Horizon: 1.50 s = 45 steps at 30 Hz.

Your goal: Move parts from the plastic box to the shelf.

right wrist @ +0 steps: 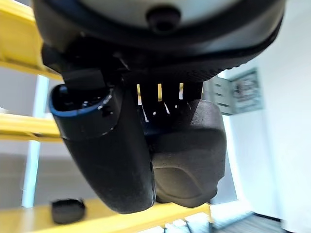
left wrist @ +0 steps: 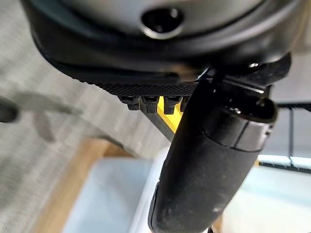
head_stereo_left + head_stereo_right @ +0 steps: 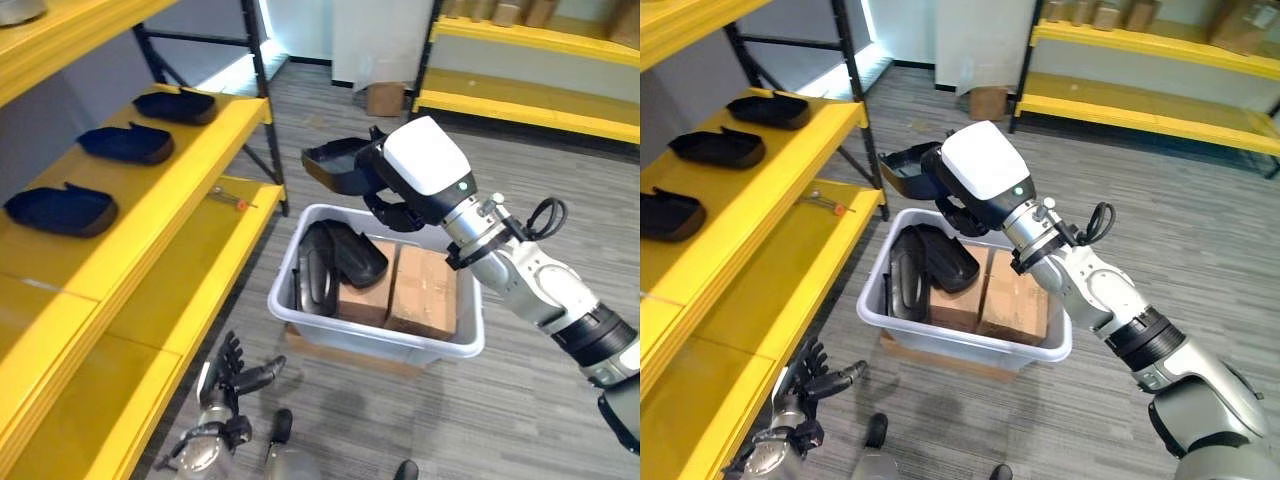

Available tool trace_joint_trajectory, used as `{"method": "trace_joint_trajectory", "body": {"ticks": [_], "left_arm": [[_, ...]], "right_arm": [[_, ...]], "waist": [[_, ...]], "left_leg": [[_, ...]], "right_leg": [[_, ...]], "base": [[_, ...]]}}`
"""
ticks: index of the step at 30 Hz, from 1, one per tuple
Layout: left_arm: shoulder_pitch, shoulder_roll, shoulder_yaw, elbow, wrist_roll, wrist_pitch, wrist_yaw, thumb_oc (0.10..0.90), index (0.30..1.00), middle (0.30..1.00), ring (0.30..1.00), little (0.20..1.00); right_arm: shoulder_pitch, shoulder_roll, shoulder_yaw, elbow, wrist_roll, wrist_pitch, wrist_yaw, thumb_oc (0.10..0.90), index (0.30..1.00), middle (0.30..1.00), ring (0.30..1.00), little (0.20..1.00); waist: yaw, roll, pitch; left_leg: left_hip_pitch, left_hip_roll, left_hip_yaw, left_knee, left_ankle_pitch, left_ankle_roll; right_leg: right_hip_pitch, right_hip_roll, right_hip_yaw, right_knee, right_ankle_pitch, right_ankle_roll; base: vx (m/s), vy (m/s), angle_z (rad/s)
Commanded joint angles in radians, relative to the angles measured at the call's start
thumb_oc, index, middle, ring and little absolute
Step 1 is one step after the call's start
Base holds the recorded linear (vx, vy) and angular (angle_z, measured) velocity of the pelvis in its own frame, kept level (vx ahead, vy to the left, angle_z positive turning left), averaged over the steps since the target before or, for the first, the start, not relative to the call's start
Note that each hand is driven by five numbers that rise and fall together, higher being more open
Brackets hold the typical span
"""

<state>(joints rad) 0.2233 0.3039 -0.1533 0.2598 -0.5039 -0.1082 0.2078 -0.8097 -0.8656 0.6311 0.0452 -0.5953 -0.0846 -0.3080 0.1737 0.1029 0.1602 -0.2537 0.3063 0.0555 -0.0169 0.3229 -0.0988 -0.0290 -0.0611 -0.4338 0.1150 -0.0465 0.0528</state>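
While my right robot hand [image 3: 392, 190] grips a black part [image 3: 335, 163] held up above the plastic box [image 3: 372, 343], my left robot hand [image 3: 232, 375] hangs low by the floor with fingers spread loose. More black parts [image 3: 335, 262] lean inside the box beside two cardboard boxes [image 3: 405, 288]. Three parts [image 3: 127, 143] lie apart along the yellow shelf [image 3: 180, 170].

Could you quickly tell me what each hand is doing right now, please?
Left hand: open, holding nothing, low beside the yellow shelf.
Right hand: shut on a black part, above the plastic box.
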Motion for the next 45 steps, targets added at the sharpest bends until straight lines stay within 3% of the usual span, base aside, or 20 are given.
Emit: {"method": "trace_joint_trajectory", "body": {"ticks": [1, 2, 4, 6, 8, 16, 17, 19, 30, 38, 45], "left_arm": [[-0.099, 0.107, 0.003, -0.069, 0.030, -0.074, -0.005, 0.900, 1.000, 1.000, 1.000, 1.000], [-0.107, 0.108, -0.006, -0.074, 0.034, -0.073, -0.005, 0.900, 1.000, 1.000, 1.000, 1.000], [-0.113, 0.112, -0.014, -0.081, 0.039, -0.074, -0.006, 0.900, 1.000, 1.000, 1.000, 1.000], [-0.111, 0.113, -0.013, -0.088, 0.047, -0.074, -0.007, 0.900, 1.000, 1.000, 1.000, 1.000], [-0.118, 0.123, -0.010, -0.097, 0.057, -0.071, -0.006, 0.900, 1.000, 1.000, 1.000, 1.000], [-0.099, 0.133, 0.016, -0.111, 0.056, -0.085, 0.009, 0.900, 1.000, 1.000, 1.000, 1.000], [-0.096, 0.138, 0.026, -0.113, 0.062, -0.086, 0.012, 0.900, 1.000, 1.000, 1.000, 1.000], [-0.097, 0.140, 0.036, -0.117, 0.059, -0.095, 0.027, 0.900, 1.000, 1.000, 1.000, 1.000], [-0.063, 0.141, 0.049, -0.131, 0.063, -0.096, 0.025, 0.900, 1.000, 1.000, 1.000, 1.000], [-0.044, 0.162, 0.073, -0.131, 0.060, -0.111, 0.038, 0.900, 1.000, 1.000, 1.000, 1.000], [-0.032, 0.170, 0.096, -0.141, 0.059, -0.116, 0.053, 0.900, 1.000, 1.000, 1.000, 1.000]], "right_arm": [[-0.159, 0.047, -0.105, -0.067, -0.074, 0.032, -0.150, 0.400, 0.300, 0.300, 0.300, 0.300], [-0.152, 0.044, -0.120, -0.079, -0.083, 0.037, -0.159, 0.400, 0.300, 0.300, 0.300, 0.300], [-0.141, 0.044, -0.141, -0.089, -0.100, 0.050, -0.169, 0.400, 0.300, 0.300, 0.300, 0.300], [-0.138, 0.056, -0.155, -0.097, -0.113, 0.053, -0.170, 0.400, 0.300, 0.300, 0.300, 0.300], [-0.122, 0.072, -0.176, -0.101, -0.121, 0.058, -0.163, 0.400, 0.300, 0.300, 0.300, 0.300], [-0.136, 0.115, -0.184, -0.094, -0.157, 0.071, -0.172, 0.400, 0.300, 0.300, 0.300, 0.300], [-0.141, 0.137, -0.184, -0.096, -0.177, 0.077, -0.174, 0.400, 0.300, 0.300, 0.300, 0.300], [-0.176, 0.174, -0.165, -0.090, -0.191, 0.080, -0.169, 0.400, 0.300, 0.300, 0.300, 0.300], [-0.201, 0.246, -0.109, -0.043, -0.158, 0.063, -0.129, 0.400, 0.300, 0.300, 0.300, 0.300], [-0.224, 0.318, -0.053, 0.053, -0.135, 0.072, -0.100, 0.400, 0.300, 0.300, 0.300, 0.300], [-0.237, 0.362, -0.023, 0.097, -0.100, 0.070, -0.075, 0.400, 0.300, 0.300, 0.300, 0.300]], "waist": [[-0.020, -0.116, -0.023], [-0.032, -0.114, -0.023], [-0.040, -0.106, -0.034], [-0.031, -0.098, -0.044], [-0.009, -0.113, -0.042], [0.046, -0.144, -0.044], [0.072, -0.157, -0.053], [0.096, -0.175, -0.067], [0.153, -0.206, -0.072], [0.210, -0.238, -0.046], [0.239, -0.235, -0.021]], "left_leg": [[0.098, 0.131, 0.209, 0.214, -0.083, -0.099], [0.099, 0.161, 0.275, 0.247, -0.087, -0.104], [0.114, 0.187, 0.328, 0.219, -0.095, -0.110], [0.135, 0.178, 0.321, 0.175, -0.099, -0.113], [0.111, 0.147, 0.305, 0.229, -0.125, -0.097], [0.101, 0.085, 0.257, 0.227, -0.179, -0.069], [0.094, 0.060, 0.248, 0.216, -0.183, -0.063], [0.088, 0.020, 0.221, 0.193, -0.193, -0.049], [0.084, -0.036, 0.193, 0.129, -0.195, -0.026], [0.084, -0.147, 0.165, 0.101, -0.265, 0.044], [0.104, -0.220, 0.163, 0.119, -0.335, 0.101]], "right_leg": [[0.034, -0.074, -0.108, -0.022, -0.042, 0.012], [0.037, -0.081, -0.143, 0.006, -0.054, 0.006], [0.040, -0.098, -0.183, 0.053, -0.070, 0.011], [0.041, -0.123, -0.200, 0.102, -0.077, 0.023], [0.065, -0.189, -0.234, 0.140, -0.076, 0.037], [0.096, -0.260, -0.264, 0.163, -0.049, 0.070], [0.108, -0.275, -0.278, 0.153, -0.032, 0.083], [0.121, -0.287, -0.298, 0.137, -0.007, 0.098], [0.140, -0.292, -0.336, 0.085, 0.044, 0.126], [0.143, -0.367, -0.360, 0.107, 0.142, 0.182], [0.118, -0.448, -0.347, 0.223, 0.231, 0.204]], "base": [[0.00, -0.086, 1.73], [0.00, -0.028, 1.38], [0.06, 0.068, 1.02], [0.11, 0.133, 0.91], [0.11, 0.145, 0.58], [0.05, 0.096, 0.35], [0.07, 0.127, 0.20], [0.10, 0.147, 0.52], [0.04, 0.058, 0.18], [0.08, 0.145, 0.24], [0.08, 0.177, 0.15]]}}
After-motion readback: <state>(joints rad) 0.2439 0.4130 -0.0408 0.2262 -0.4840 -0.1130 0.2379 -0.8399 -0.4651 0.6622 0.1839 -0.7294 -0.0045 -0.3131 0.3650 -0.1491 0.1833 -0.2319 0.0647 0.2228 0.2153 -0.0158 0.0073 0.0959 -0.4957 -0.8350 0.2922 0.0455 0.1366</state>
